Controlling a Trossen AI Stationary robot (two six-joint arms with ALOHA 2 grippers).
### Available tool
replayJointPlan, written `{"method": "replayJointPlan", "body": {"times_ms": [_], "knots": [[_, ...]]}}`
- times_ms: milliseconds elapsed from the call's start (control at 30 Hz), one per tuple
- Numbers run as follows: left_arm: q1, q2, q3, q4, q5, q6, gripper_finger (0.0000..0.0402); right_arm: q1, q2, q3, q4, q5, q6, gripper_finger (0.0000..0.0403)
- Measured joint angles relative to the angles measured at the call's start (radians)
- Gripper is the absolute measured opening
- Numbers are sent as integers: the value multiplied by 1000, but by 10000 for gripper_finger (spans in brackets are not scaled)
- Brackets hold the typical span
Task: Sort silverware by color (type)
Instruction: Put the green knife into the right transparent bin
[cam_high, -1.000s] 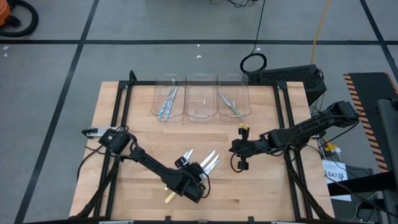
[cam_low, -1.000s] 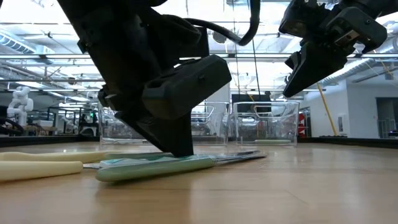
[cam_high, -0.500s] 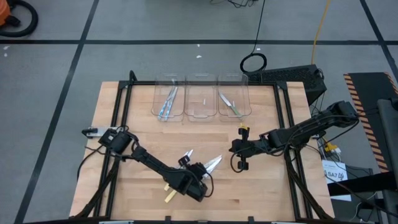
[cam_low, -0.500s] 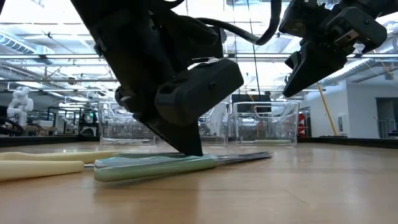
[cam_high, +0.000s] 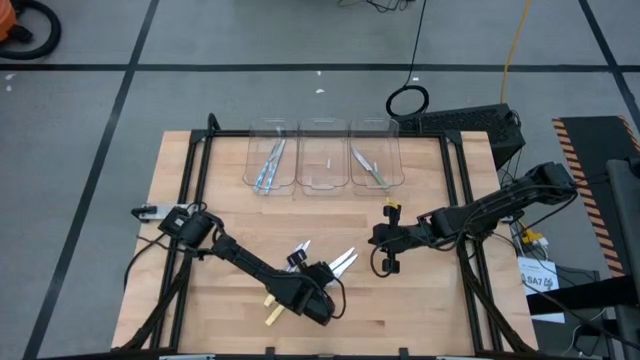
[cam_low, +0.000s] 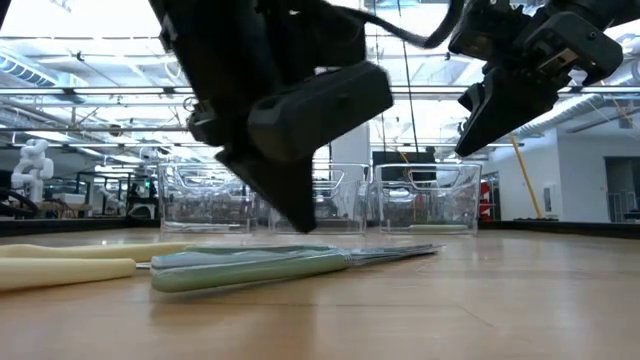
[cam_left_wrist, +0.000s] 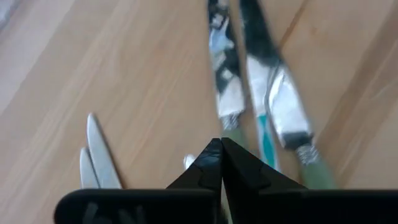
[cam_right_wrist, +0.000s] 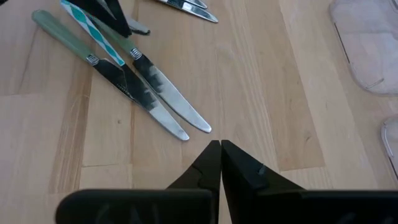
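Note:
Two green-handled knives (cam_right_wrist: 134, 81) lie side by side on the wood near the table's middle, with a teal-striped handle (cam_right_wrist: 93, 30) lying against them. Two pale yellow handles (cam_low: 60, 272) rest flat to their left, and their silvery tips (cam_left_wrist: 93, 155) also show in the left wrist view. My left gripper (cam_low: 305, 225) is shut and hangs just above the green handles (cam_low: 250, 270) with nothing between its fingers. My right gripper (cam_high: 375, 238) is shut and waits in the air right of centre.
Three clear bins stand in a row at the far edge. The left bin (cam_high: 271, 156) holds bluish utensils, the middle bin (cam_high: 323, 158) sits between, and the right bin (cam_high: 374, 160) holds a greenish one. A black frame (cam_high: 195, 160) borders the table.
My left gripper has shut and risen off the green-handled knives, rolling a little. The knives stay flat on the table, nudged slightly toward the right.

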Motion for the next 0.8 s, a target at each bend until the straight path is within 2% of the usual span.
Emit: {"method": "replayJointPlan", "body": {"times_ms": [133,300,567,800], "knots": [[0,0,1,-59,45,-13,36,0,0,0,-4,0,1,9],[21,-1,1,-67,144,94,63,0,0,0,-6,-1,13,9],[88,-8,5,-69,306,183,66,0,0,0,-6,-1,3,9],[106,-13,72,-128,327,145,67,0,0,0,-6,-1,2,9]]}}
